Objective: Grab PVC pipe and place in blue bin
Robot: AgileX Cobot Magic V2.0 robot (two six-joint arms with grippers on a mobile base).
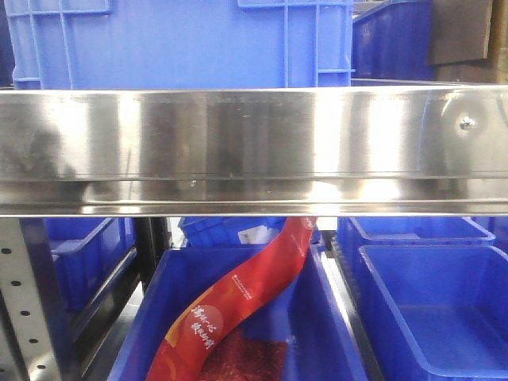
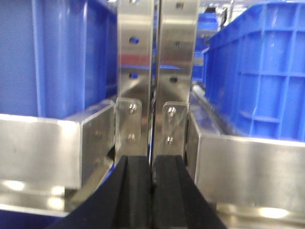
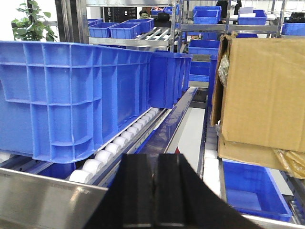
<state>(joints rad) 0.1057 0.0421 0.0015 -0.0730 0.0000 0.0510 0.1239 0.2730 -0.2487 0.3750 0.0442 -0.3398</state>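
The PVC pipe is out of view in all three views. My left gripper (image 2: 152, 161) is shut with nothing between its black fingers; it faces two steel uprights (image 2: 157, 71) standing between blue bins. My right gripper (image 3: 157, 157) is also shut and empty, hanging over a steel rail beside a roller lane. A large blue bin (image 3: 71, 95) sits on those rollers to its left. In the front view neither gripper shows. There an empty blue bin (image 1: 444, 317) lies at lower right, and another blue bin (image 1: 317, 333) at lower centre holds a red bag (image 1: 238, 302).
A wide steel shelf rail (image 1: 254, 151) crosses the front view, with a blue crate (image 1: 182, 40) on top. A cardboard box (image 3: 262, 90) stands at the right of the right wrist view over a small blue bin (image 3: 252, 188). White rollers (image 3: 114, 148) run along the lane. More blue bins fill the far shelves.
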